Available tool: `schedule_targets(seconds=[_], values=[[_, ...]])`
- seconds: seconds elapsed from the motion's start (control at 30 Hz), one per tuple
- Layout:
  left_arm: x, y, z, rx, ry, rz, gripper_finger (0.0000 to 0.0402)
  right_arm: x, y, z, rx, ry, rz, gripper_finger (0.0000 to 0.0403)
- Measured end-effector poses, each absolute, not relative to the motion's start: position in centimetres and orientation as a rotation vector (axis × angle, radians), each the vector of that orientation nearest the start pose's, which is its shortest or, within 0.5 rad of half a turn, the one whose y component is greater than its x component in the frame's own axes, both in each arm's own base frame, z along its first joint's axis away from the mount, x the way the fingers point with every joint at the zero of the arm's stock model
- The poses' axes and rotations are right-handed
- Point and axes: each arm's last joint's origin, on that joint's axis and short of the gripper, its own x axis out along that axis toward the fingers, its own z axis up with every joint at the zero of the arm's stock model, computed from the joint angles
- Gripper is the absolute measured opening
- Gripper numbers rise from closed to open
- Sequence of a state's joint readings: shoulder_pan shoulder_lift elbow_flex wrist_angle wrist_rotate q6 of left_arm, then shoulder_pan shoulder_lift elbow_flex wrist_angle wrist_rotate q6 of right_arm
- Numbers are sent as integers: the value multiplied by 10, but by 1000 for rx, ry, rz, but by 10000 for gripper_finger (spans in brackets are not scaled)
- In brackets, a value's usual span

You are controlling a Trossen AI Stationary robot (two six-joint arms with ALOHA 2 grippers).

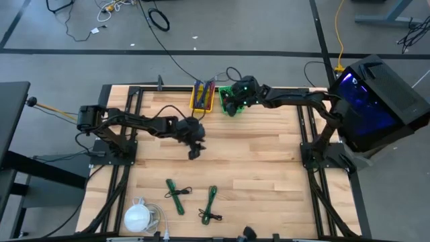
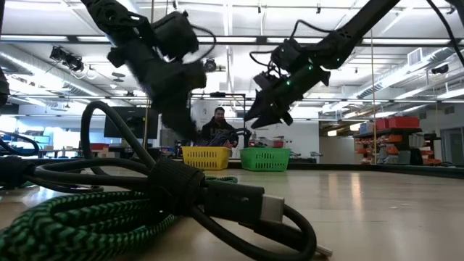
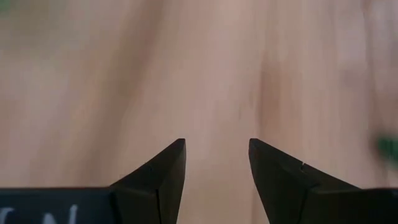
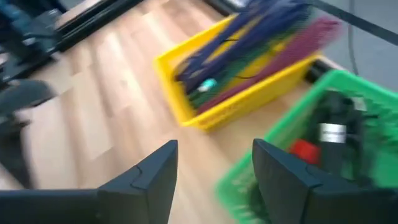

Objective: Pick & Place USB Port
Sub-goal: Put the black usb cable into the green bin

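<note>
the right gripper (image 1: 232, 106) is hovering over the green basket (image 1: 226, 94) at the bench's far edge, its jaws standing open and gripping nothing. beside it, the yellow basket (image 1: 203, 99) is holding blue and purple cables. the left gripper (image 1: 194, 152) is hanging near the bench's middle, jaws open and empty. two green usb cables (image 1: 176, 196) are lying near the near edge, beside a white round object (image 1: 138, 216).

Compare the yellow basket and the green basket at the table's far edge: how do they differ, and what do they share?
Colour: the yellow basket is yellow, the green basket green. Contents: the yellow basket holds blue and purple cables; the green basket holds a black cable with a silver plug and something red. Shared: both stand side by side on the wooden table.
</note>
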State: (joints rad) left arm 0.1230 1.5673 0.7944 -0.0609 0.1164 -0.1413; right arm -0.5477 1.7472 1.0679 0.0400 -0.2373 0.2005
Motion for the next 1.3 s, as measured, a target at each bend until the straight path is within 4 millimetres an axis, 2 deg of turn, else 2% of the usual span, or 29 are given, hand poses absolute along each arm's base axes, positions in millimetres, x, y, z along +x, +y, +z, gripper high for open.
schedule_targets(seconds=[0.13, 0.27, 0.47, 0.63, 0.87, 1.1, 1.3], values=[[283, 18, 156, -256, 1052, -38, 181, 331, -165, 204, 414, 566, -296, 207], [271, -9, 150, -315, 1216, -160, 181, 338, -149, 204, 386, 578, -266, 207], [263, -54, 154, -403, 1332, -212, 181, 344, -137, 204, 357, 586, -280, 208], [263, -79, 162, -467, 1363, -191, 181, 346, -132, 204, 355, 587, -292, 208], [266, -99, 174, -563, 1350, -116, 181, 347, -128, 203, 352, 596, -279, 208], [263, -108, 173, -622, 1345, 11, 181, 348, -125, 203, 343, 598, -269, 208], [260, -116, 173, -641, 1354, 28, 181, 348, -125, 203, 333, 600, -266, 208]])
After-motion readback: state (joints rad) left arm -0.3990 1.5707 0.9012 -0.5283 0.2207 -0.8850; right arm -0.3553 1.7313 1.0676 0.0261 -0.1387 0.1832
